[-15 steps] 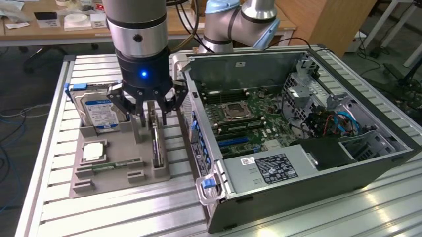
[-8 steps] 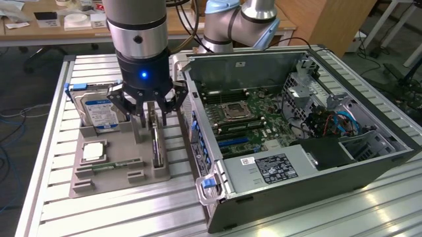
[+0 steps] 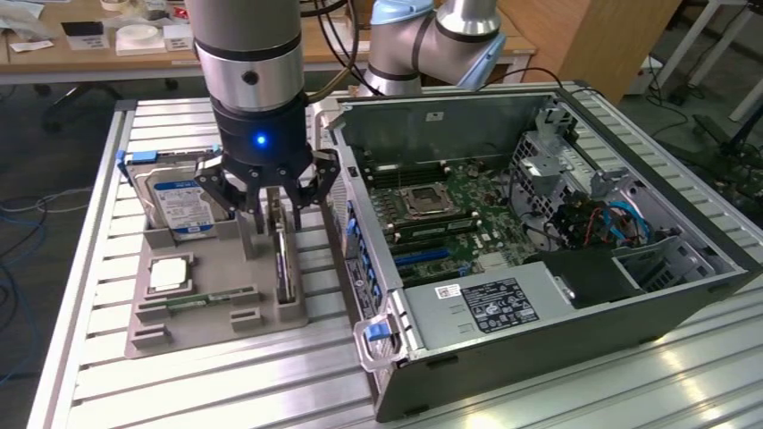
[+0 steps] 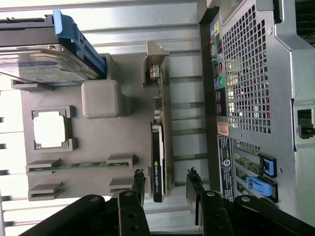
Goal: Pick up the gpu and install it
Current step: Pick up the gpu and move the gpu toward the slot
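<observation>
Spread fingers [image 4: 140, 184] straddle one end of the gpu [image 4: 157, 162], standing edge-on in the grey tray [image 4: 93, 140], neither touching it.

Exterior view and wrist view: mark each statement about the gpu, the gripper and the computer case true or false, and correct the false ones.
1. The gpu stands on edge in the grey holder. True.
2. The gripper is shut on the gpu. False: it is open, with its fingers either side of the card.
3. The computer case has its side panel on. False: it lies open, and the motherboard shows.
4. The hard drive stands in the holder, on the exterior view's left of the gpu. True.
</observation>
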